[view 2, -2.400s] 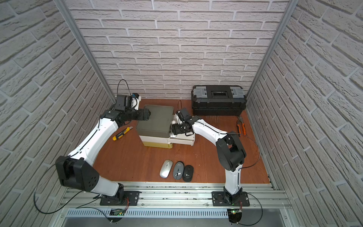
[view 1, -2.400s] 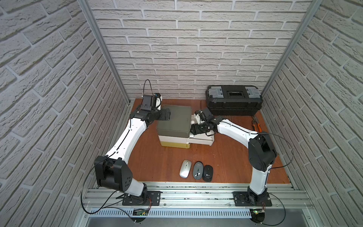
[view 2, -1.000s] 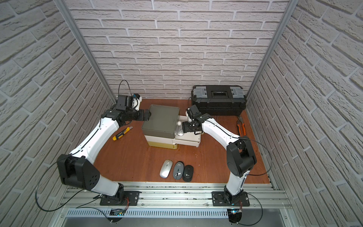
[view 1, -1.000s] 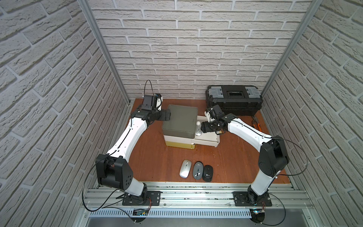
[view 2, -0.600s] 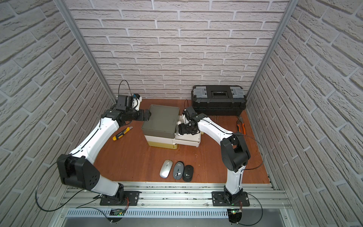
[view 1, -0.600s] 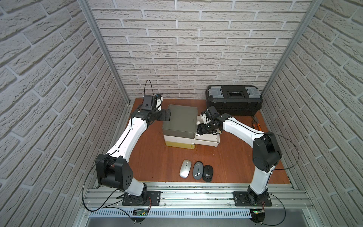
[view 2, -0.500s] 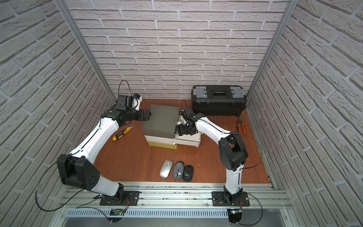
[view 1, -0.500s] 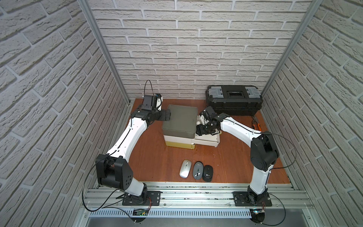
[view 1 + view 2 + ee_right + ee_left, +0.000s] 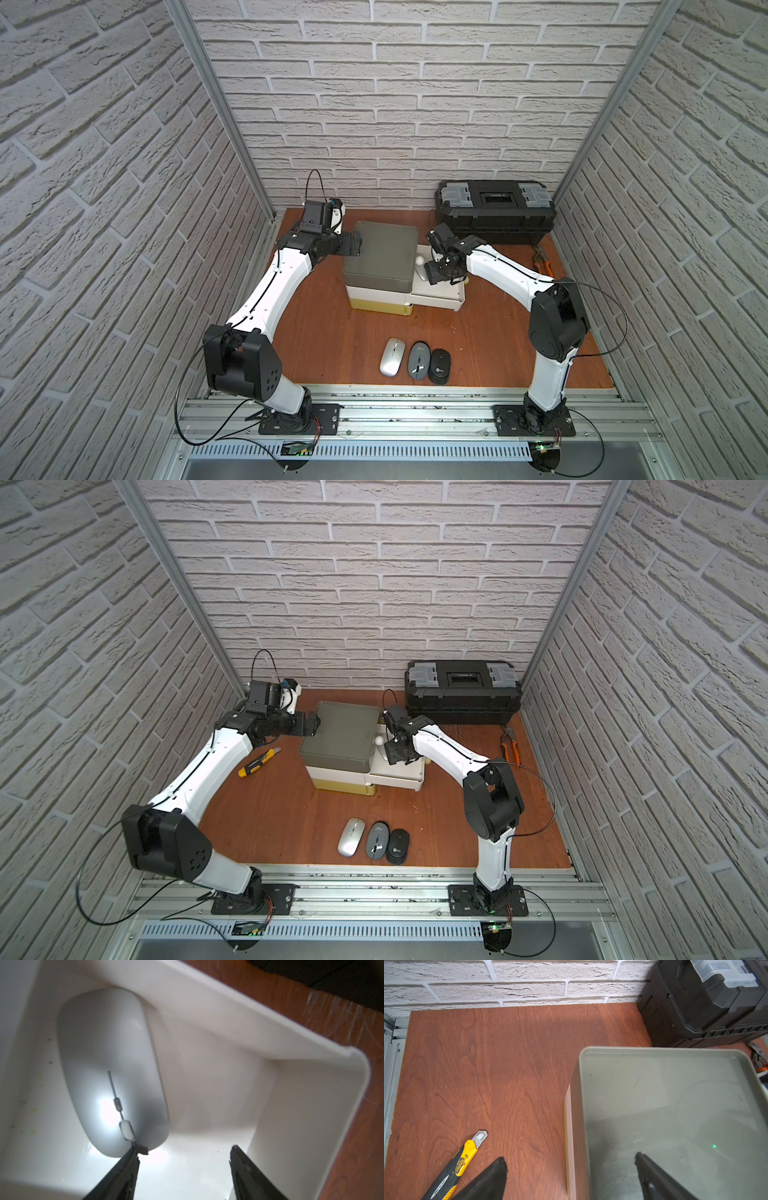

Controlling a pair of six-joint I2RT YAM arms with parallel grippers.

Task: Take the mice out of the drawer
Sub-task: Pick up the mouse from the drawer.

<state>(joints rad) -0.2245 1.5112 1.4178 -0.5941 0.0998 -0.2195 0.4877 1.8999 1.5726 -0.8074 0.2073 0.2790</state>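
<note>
Right fingers [image 9: 124, 1172] spread inside the open drawer [image 9: 228, 1022], one tip touching a silver mouse [image 9: 108, 1064] there; left fingers [image 9: 488, 1178] spread wide over the cabinet [image 9: 675, 1105] edge; three mice [image 9: 419, 360] line the tabletop [image 9: 332, 332] front

Bare floor of the drawer [image 9: 218, 1088] between silver mouse [image 9: 108, 1059] and its wall, right claw [image 9: 188, 1148] over it.

Mice [image 9: 419, 360]: four, one silver mouse [image 9: 112, 1072] just before the right pincer [image 9: 187, 1148]. Knife [image 9: 257, 763], toolbox [image 9: 494, 208], pliers [image 9: 542, 259]: one each.
</note>
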